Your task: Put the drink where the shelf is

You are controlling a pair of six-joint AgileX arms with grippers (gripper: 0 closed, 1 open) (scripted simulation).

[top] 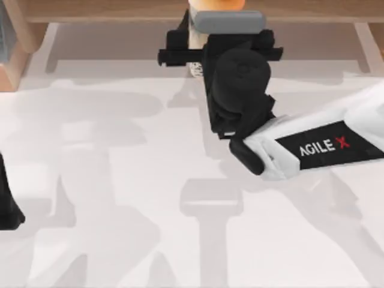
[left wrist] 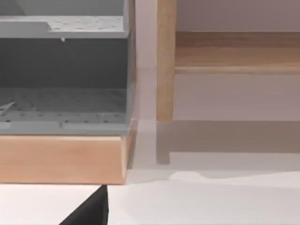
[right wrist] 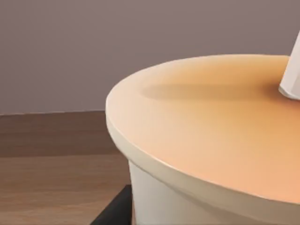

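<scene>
Your right tool (top: 198, 45) is at the far edge, center, w/ the drink (top: 216, 3) at the shelf (top: 312, 12); can't tell its grip. Risk: tall cup tips if you pull away crooked. Left arm (top: 9, 204) parked at desk (top: 120, 180) left edge.

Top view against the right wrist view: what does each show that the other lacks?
Top: the right arm reaching to the table's far edge, its gripper at the drink by the shelf, and the left arm parked at the left edge. Right wrist: the drink's orange lid up close and the white straw. Both share the drink and the wooden shelf board.
</scene>
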